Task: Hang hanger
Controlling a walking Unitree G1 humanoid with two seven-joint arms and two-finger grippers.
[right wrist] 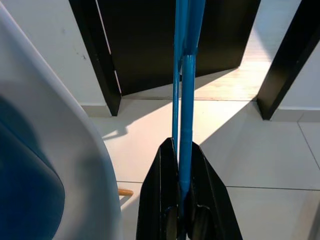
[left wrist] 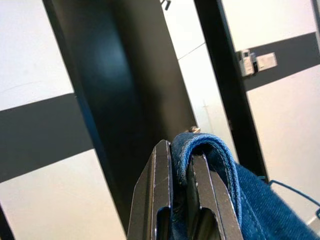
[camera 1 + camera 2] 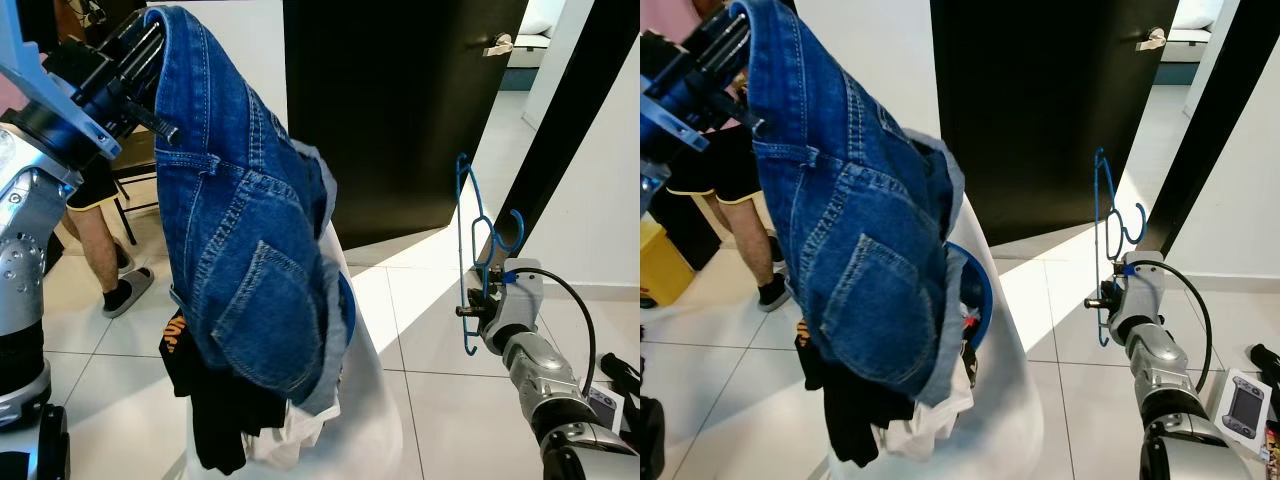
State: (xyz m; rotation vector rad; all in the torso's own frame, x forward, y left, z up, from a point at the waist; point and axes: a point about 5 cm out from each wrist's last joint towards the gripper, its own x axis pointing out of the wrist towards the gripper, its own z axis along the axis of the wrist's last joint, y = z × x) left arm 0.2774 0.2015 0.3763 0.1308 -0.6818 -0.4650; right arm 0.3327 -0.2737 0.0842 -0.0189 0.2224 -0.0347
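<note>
Colours here: the jeans (image 3: 250, 250) are mid-blue denim with lighter tan stitching along the seams and pocket. The hanger (image 3: 478, 250) is bright blue, a plain solid colour. Both tools, left (image 2: 181, 200) and right (image 1: 181, 200), have black fingers, on silver arms. The door (image 3: 400, 110) is flat black with a silver handle (image 3: 497, 44). The floor (image 3: 430, 330) is white tile with thin grey grout lines. The bin (image 3: 1010, 380) is blue, on a white chair, and there's black and white clothing (image 3: 230, 420) hanging out, one black piece with orange print.
</note>
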